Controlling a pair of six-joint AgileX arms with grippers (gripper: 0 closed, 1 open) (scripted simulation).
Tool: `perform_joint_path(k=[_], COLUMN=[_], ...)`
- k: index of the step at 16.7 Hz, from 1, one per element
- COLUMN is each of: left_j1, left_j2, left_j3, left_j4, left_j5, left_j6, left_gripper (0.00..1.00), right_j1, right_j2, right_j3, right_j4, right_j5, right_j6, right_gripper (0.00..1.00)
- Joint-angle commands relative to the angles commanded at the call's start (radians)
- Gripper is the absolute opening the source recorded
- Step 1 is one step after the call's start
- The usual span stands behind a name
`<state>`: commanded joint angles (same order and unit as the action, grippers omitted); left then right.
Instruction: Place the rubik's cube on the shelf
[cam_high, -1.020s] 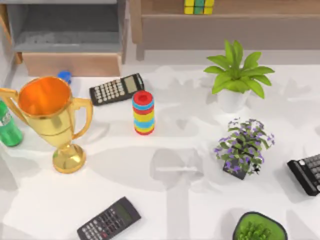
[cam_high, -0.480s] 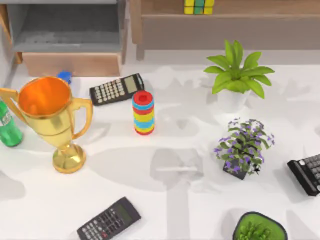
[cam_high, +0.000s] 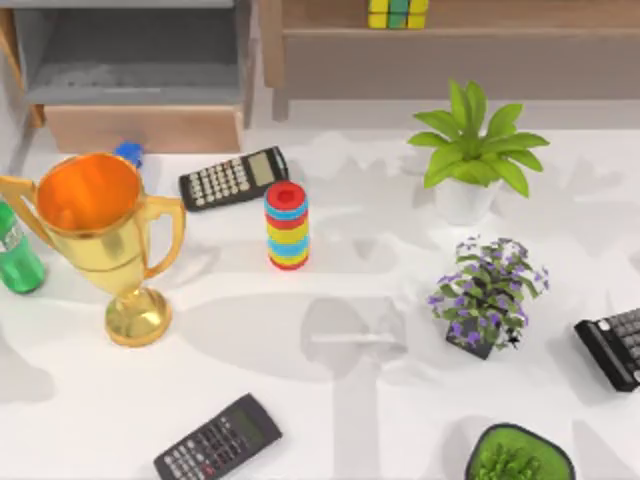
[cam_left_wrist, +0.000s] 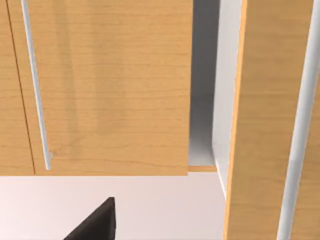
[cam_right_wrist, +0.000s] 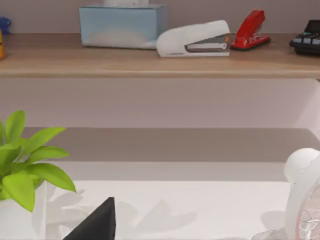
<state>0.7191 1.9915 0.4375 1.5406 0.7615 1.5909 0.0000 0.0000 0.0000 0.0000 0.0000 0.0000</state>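
A: What took up the most room?

B: The white counter (cam_high: 330, 400), with the shelf (cam_high: 450, 18) running along its far edge, right of centre. The rubik's cube (cam_high: 397, 12) sat on that shelf board, nothing touching it.

A: And left of the shelf?

B: A grey-lined wooden box (cam_high: 135, 70), at the far left.

A: What stood on the counter itself?

B: The gold trophy (cam_high: 100, 235) on the left was the biggest piece, with a green bottle (cam_high: 15, 255) just beside it at the left edge. On the right stood a green leafy plant in a white pot (cam_high: 470, 150), and nearer than it a purple-flowered plant (cam_high: 487, 290). The ring stack (cam_high: 287, 226) stood upright near the middle, well apart from the cube.

A: Smaller things?

B: One calculator (cam_high: 233, 177) lay just behind the ring stack, another (cam_high: 218, 438) at the near edge. A dark keyboard (cam_high: 612, 345) poked in from the right edge.

A: The claws?

B: I couldn't tell for either arm. The left wrist view faced wooden cabinet doors (cam_left_wrist: 110, 85); the right wrist view faced a shelf carrying a white stapler (cam_right_wrist: 194, 39) and a red stapler (cam_right_wrist: 251, 30).
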Motion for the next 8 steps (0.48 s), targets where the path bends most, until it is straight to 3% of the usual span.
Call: perform_joint_path(k=[8], left_j1=[-0.060], left_j2=[0.031], left_j3=[0.078], left_j4=[-0.046], left_j5=[-0.060], left_j6=[-0.001], left_gripper=[1.00], right_j1=[0.000], right_j2=[0.000], right_j3=[0.000], right_j4=[0.000], right_j5=[0.000], right_j6=[0.000], right_gripper=[1.00])
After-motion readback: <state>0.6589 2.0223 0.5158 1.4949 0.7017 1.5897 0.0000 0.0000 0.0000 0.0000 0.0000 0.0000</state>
